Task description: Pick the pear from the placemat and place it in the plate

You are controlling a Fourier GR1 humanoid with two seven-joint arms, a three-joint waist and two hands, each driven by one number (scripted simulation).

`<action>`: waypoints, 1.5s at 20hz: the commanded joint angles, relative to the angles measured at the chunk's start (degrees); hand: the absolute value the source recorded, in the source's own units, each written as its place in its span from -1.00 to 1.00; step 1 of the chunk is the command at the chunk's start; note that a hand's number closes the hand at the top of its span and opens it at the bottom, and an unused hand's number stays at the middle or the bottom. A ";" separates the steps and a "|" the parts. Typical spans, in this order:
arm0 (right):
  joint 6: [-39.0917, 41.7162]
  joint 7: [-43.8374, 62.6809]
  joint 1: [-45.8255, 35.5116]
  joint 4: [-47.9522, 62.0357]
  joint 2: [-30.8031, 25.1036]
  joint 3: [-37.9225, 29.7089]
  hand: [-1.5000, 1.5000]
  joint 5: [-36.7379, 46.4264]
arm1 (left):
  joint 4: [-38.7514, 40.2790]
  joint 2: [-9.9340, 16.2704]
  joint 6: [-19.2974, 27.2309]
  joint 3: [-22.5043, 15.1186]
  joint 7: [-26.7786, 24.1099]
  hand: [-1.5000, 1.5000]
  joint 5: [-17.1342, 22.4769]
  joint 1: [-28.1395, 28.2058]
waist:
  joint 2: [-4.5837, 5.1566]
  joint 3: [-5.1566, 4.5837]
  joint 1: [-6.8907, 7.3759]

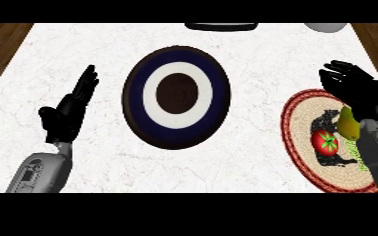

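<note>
Pear (348, 123) on placemat (303, 130), counter's right edge, right hand (347, 82) spread beside it. Likely light, stiff, smooth-skinned; grasp round its belly. Left hand (70, 107) resting spread.

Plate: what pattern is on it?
Concentric rings on the plate: dark navy, white, dark brown centre. Head view.

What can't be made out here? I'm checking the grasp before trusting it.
Head view:
- Yellow-green pear: partly covered by the black right hand; contact unclear.
- Round woven red-rimmed placemat: cut off at the right edge.
- Dark object and pale object at the top: cropped, unidentifiable.
</note>
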 commanded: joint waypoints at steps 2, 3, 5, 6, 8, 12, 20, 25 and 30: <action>-20.40 -5.59 -1.18 9.46 2.35 -5.69 -1.00 6.80 | 0.76 -0.20 -1.53 0.13 -1.88 0.00 0.98 3.88 | -0.58 0.21 1.32; -21.79 -7.50 -0.79 9.51 3.39 -4.23 -1.00 8.73 | -0.81 -0.11 -1.87 0.05 -0.22 0.00 1.48 4.12 | -1.09 0.23 0.70; -26.02 -7.78 -3.83 10.57 6.23 -3.01 -1.00 10.77 | -1.53 0.72 -3.42 0.66 -2.37 0.00 1.96 6.98 | -1.33 0.20 0.41; -25.32 -7.96 -3.57 9.93 5.49 -2.80 -1.00 11.37 | -2.07 0.08 -3.27 0.43 -3.72 0.00 1.55 9.06 | -1.42 0.19 -0.14; -28.91 -5.92 -4.60 12.66 4.71 -0.19 -1.00 15.71 | -0.45 1.12 -4.62 1.55 -1.94 0.00 2.40 6.69 | -1.37 0.16 -0.31; -30.45 6.92 -0.80 4.42 -2.80 1.73 -1.00 19.03 | -3.76 0.76 -3.35 2.49 -0.21 0.00 2.33 8.06 | -1.72 0.11 -1.28; -13.79 34.67 -0.13 -1.37 -13.93 13.46 -1.00 23.53 | -0.06 -0.25 -3.38 2.48 -4.05 0.00 1.03 8.65 | -1.74 -0.10 -1.68; -0.12 42.30 0.21 -4.45 -17.52 13.56 -1.00 18.30 | -3.87 -0.55 -3.29 2.00 -0.81 0.00 1.36 9.11 | -1.69 0.12 -1.34; 2.71 48.29 1.23 -7.65 -16.51 10.83 -1.00 17.72 | -0.64 -0.05 -5.55 4.02 -2.49 0.00 1.67 7.36 | -1.55 0.15 -1.32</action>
